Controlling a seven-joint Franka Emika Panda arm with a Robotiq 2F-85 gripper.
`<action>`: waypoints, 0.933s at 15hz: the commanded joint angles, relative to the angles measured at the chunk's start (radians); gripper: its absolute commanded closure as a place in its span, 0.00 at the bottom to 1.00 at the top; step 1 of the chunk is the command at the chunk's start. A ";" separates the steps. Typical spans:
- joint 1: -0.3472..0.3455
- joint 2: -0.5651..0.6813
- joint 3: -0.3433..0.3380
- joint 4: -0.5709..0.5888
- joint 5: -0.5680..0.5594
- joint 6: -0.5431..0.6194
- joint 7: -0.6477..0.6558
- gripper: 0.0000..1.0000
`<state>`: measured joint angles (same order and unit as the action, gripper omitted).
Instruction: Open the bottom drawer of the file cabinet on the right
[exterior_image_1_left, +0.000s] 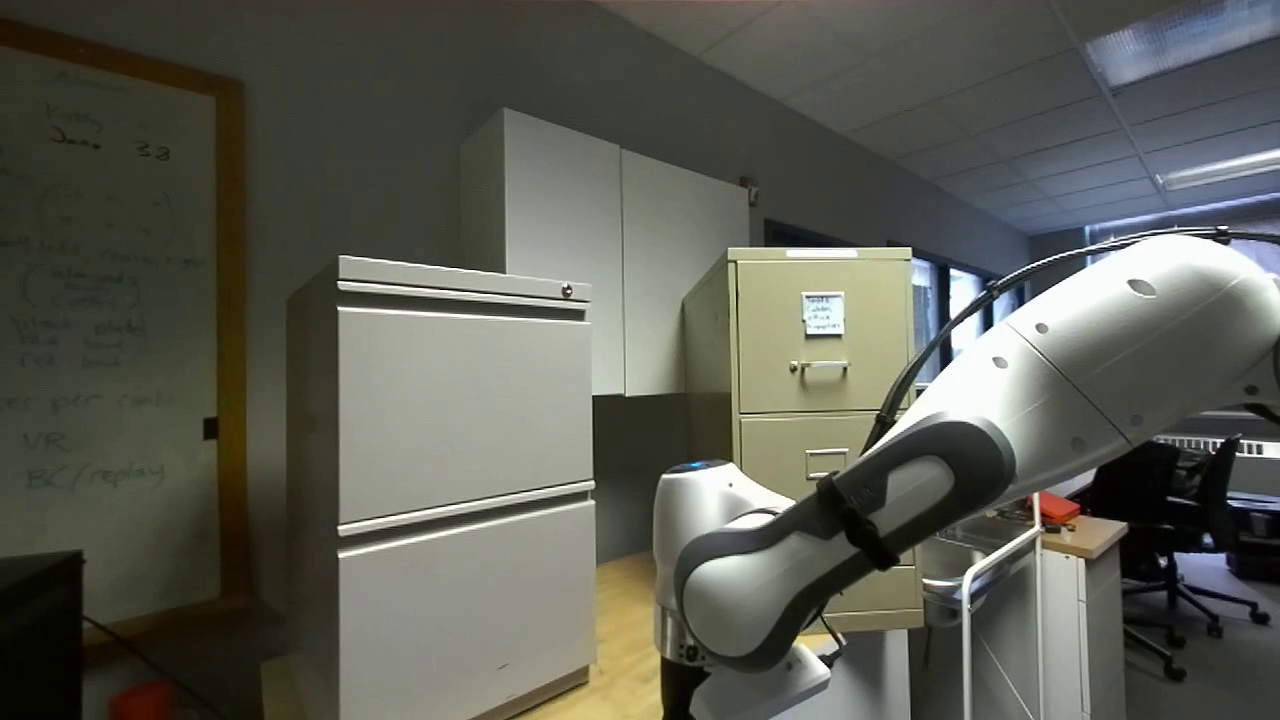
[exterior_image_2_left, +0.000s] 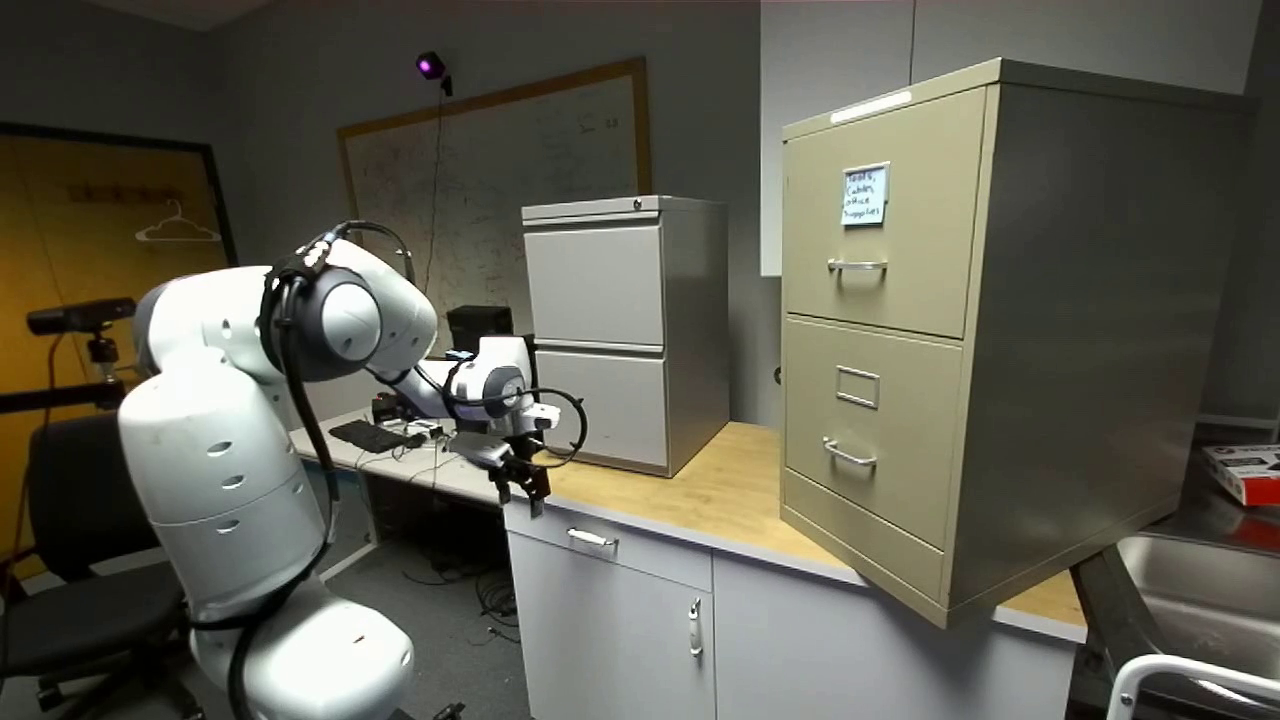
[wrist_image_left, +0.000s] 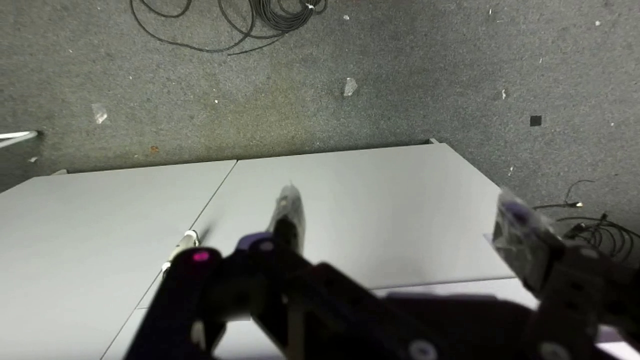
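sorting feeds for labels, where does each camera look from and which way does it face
In an exterior view: nearer the light-grey cabinet, facing across it to the file cabinet; the arm runs from the right edge to the bottom.
In an exterior view: nearer the file cabinet, facing past the arm to the whiteboard; most of the arm shows, gripper included.
Wrist view: behind the spread, blurred fingers, facing down past the counter front to the carpet.
Shared by both exterior views: both cabinets, whiteboard, arm.
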<state>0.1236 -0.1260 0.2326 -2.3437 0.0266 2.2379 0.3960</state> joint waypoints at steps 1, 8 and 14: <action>-0.022 -0.033 -0.055 -0.028 0.009 0.050 0.001 0.00; -0.096 -0.101 -0.220 -0.154 0.234 0.331 -0.131 0.00; -0.079 -0.168 -0.411 -0.255 0.634 0.554 -0.445 0.00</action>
<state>0.0179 -0.2238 -0.0980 -2.5412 0.4945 2.7304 0.0889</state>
